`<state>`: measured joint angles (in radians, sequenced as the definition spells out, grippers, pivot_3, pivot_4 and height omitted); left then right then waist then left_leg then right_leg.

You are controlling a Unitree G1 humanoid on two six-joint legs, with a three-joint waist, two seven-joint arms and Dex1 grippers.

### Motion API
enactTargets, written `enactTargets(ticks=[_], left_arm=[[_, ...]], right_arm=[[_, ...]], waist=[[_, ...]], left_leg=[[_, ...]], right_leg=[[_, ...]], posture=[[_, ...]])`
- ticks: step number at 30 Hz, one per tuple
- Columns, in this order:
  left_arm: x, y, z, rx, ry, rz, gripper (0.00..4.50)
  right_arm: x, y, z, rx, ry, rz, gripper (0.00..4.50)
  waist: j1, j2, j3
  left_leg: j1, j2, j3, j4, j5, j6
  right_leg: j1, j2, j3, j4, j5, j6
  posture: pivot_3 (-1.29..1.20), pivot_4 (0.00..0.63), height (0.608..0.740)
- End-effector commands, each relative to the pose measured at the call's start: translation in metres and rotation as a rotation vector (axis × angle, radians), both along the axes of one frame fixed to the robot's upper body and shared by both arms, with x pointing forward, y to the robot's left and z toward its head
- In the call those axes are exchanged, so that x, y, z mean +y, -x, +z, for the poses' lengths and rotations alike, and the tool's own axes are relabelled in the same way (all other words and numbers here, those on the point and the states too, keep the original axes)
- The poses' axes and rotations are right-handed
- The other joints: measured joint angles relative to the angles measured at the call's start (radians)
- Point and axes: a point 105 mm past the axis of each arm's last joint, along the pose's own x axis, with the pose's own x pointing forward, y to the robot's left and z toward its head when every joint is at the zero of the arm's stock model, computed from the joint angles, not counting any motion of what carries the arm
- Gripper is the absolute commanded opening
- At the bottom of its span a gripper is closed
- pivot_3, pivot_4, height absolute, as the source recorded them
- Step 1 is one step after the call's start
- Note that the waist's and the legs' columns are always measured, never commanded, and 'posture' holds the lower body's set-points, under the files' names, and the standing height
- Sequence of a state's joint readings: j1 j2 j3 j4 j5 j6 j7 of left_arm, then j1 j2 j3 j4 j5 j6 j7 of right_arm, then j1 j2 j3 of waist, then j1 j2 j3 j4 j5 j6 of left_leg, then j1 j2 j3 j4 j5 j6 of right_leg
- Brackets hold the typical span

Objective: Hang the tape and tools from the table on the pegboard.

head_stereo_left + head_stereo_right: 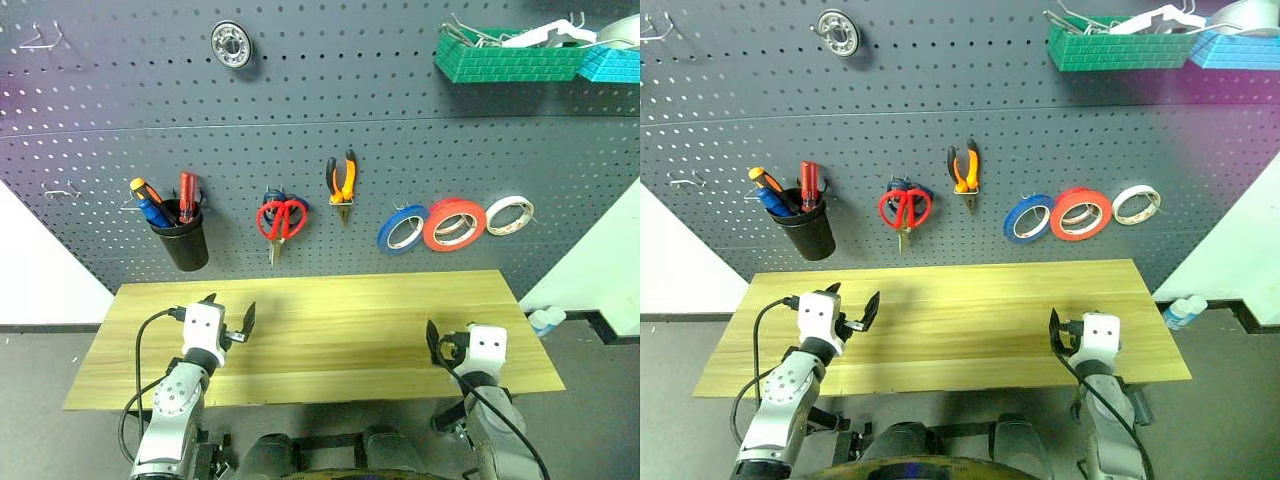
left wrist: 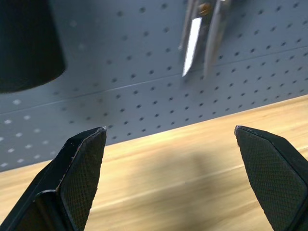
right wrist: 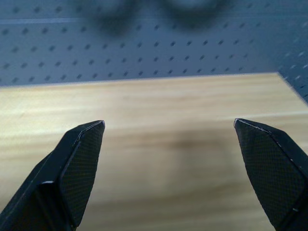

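Left gripper point(image 1: 229, 316): jaws spread wide and holding nothing, hovering over the tabletop near its left end, pointing toward the pegboard.
Right gripper point(image 1: 447, 343): jaws also spread wide and holding nothing, over the tabletop near its right end and front edge.
Table point(image 1: 330, 330): light wood planks, bare between the two grippers and out to every edge; the back edge meets the foot of the pegboard.
Pegboard point(image 1: 330, 110): dark grey panel rising behind the table, well beyond both grippers.
Tape point(image 1: 454, 223): big red ring hanging on the pegboard above the table's right half, up and beyond the right gripper.
Pliers point(image 1: 342, 180): orange-and-black handles, hanging nose down above the middle of the table.
Red scissors point(image 1: 281, 220): hanging blades down, left of the pliers, with blue handles point(image 1: 272, 197) peeping out behind; the left wrist view shows blade tips point(image 2: 192, 41) above the table's back edge.
Blue screwdriver point(image 1: 152, 211): standing in a black cup point(image 1: 182, 236) on the pegboard above the table's left end, together with an orange-handled point(image 1: 142, 188) and a red-handled one point(image 1: 187, 192).
Neighbours of the tape: a blue roll point(image 1: 403, 228) overlapping its left side, a smaller white-faced roll point(image 1: 509, 214) at its right.
Higher up: a metal bearing point(image 1: 231, 44) at the upper left, a green basket point(image 1: 505, 55) and a blue one point(image 1: 612, 62) at the upper right.
Beside the table: a small bottle point(image 1: 543, 320) off the right end, low down.
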<state>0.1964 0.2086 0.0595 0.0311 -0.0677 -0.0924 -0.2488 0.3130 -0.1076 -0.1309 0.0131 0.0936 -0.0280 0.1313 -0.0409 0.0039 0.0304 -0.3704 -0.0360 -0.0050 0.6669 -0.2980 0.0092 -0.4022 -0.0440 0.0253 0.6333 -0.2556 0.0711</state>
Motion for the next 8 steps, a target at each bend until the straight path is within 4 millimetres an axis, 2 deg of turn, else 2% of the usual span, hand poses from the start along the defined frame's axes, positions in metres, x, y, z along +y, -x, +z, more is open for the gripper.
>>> enactTargets(ticks=[1,5,8], left_arm=[[0.009,0.002,0.009,-0.029,-0.011,0.037,4.48],[0.013,0.017,0.012,-0.03,-0.036,0.036,4.48],[0.018,0.025,0.016,-0.046,-0.027,0.07,4.48]], right_arm=[[0.001,-0.004,0.016,-0.056,0.011,0.013,4.5],[0.004,0.006,0.019,-0.068,0.017,0.064,4.5],[-0.004,0.018,0.022,-0.071,0.01,0.055,4.5]], waist=[[-0.001,0.0,0.0],[0.0,-0.001,-0.001],[0.003,-0.001,0.0]], left_leg=[[0.0,0.0,0.0,0.0,0.0,0.0],[0.0,0.0,0.0,0.0,0.0,0.0],[-0.001,0.0,0.0,0.0,-0.001,0.0]], right_leg=[[0.0,0.0,0.0,0.0,0.0,0.0],[0.0,0.0,0.0,0.0,-0.001,0.0],[-0.001,-0.001,0.0,0.0,-0.003,-0.001]], posture=[[-0.05,0.0,0.736],[-0.05,0.0,0.736],[-0.06,0.0,0.736]])
